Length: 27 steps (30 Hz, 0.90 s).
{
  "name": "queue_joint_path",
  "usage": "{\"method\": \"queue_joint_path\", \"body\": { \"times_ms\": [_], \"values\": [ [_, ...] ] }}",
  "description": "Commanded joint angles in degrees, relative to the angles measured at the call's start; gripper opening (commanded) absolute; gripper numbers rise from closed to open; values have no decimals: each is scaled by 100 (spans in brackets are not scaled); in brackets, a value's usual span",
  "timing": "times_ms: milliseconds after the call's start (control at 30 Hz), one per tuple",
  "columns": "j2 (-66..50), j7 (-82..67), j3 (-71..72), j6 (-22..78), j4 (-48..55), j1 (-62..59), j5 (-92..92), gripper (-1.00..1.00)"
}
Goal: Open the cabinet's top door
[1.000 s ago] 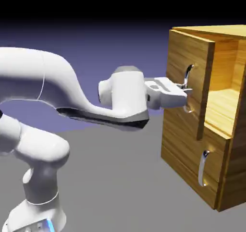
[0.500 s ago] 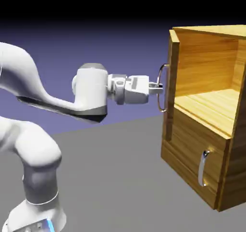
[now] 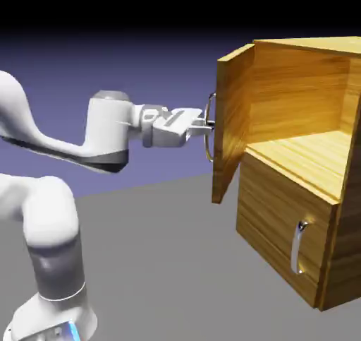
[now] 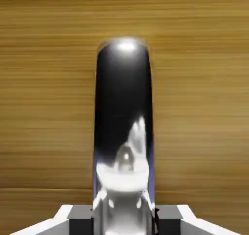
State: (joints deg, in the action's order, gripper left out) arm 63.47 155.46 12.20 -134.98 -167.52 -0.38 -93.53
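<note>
The golden-brown wood-grain cabinet point(image 3: 296, 212) stands at the exterior view's right. Its top door point(image 3: 233, 121) is swung far out to the left, and the upper compartment's bare wooden inside shows. My gripper point(image 3: 209, 124) reaches in from the left and is shut on the top door's curved silver handle point(image 3: 210, 131). In the hand view that handle point(image 4: 124, 132) rises as a dark shiny bar between my grey fingertips point(image 4: 80, 213), with the door's wood point(image 4: 48, 83) filling the picture behind it.
The lower panel point(image 3: 282, 234) stays closed, its shorter silver handle point(image 3: 297, 248) upright on its front. Grey table surface point(image 3: 162, 262) stretches between the arm's base and the cabinet.
My gripper has pulled leftward, away from the cabinet, with the handle in it. The top door has swung from a small gap to wide open, past edge-on.
</note>
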Motion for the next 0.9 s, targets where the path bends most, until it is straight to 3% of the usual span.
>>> {"method": "queue_joint_path", "body": {
  "times_ms": [0,233,467,867],
  "values": [
    [49,-95,152,164,-18,51,254,-100],
    [79,-520,1402,1537,132,421,1998,-100],
    [-480,-578,2855,3162,902,339,3519,-100],
    [-1656,-394,5342,5699,3184,-1466,5089,-100]
  ]
}}
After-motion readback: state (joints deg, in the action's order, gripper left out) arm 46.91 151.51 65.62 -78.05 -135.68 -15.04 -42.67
